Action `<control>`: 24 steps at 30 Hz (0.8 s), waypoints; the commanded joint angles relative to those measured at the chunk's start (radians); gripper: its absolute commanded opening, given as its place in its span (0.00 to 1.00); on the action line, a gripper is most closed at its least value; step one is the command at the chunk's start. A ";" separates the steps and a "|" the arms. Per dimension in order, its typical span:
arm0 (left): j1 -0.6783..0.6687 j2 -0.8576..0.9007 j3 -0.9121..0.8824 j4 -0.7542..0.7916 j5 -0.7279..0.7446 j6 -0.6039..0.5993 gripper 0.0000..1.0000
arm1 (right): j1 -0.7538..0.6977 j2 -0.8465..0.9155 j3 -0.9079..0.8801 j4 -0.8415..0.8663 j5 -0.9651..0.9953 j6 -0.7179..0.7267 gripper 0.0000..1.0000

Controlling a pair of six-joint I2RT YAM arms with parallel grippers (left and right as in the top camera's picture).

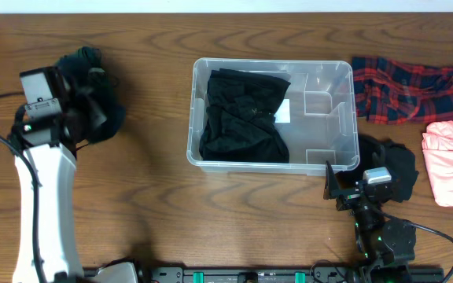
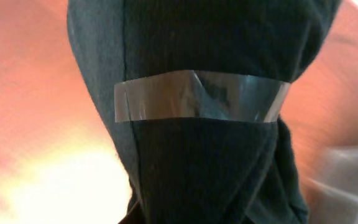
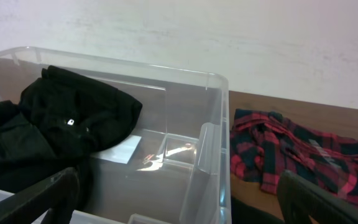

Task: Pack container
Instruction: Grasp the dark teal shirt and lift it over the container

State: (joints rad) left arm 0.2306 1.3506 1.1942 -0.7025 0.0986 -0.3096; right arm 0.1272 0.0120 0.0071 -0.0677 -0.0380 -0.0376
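Wooden bench (image 1: 148,204) carries the container (image 1: 321,86) at its middle, with a black garment (image 1: 242,114) filling its left part. Right hand (image 3: 176,186) sits just beside the container's front right corner, fingers spread wide and empty. Left hand (image 1: 81,110), far left, is buried in dark cloth (image 2: 197,174); it is nearly closed, gripping the cloth.

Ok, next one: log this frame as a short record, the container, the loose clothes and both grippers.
container: clear bin, mid-table
inside: black garment on its left side; right side bare
left gripper: at a dark garment left of the container; holding it
right gripper: open, empty, by the container's near right corner
outside, right: plaid shirt, pink garment, black cloth
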 commanded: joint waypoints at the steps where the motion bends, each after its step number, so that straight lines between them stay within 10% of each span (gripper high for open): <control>1: -0.076 -0.060 0.002 0.060 0.206 0.159 0.06 | -0.009 -0.005 -0.002 -0.003 -0.007 -0.012 0.99; 15: -0.613 -0.080 0.002 0.347 0.406 0.563 0.06 | -0.009 -0.005 -0.002 -0.003 -0.007 -0.012 0.99; 24: -0.844 0.032 0.002 0.566 0.165 0.380 0.06 | -0.009 -0.005 -0.002 -0.003 -0.007 -0.012 0.99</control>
State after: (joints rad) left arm -0.5755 1.3449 1.1931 -0.1787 0.4049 0.1524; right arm 0.1272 0.0120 0.0071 -0.0677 -0.0380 -0.0376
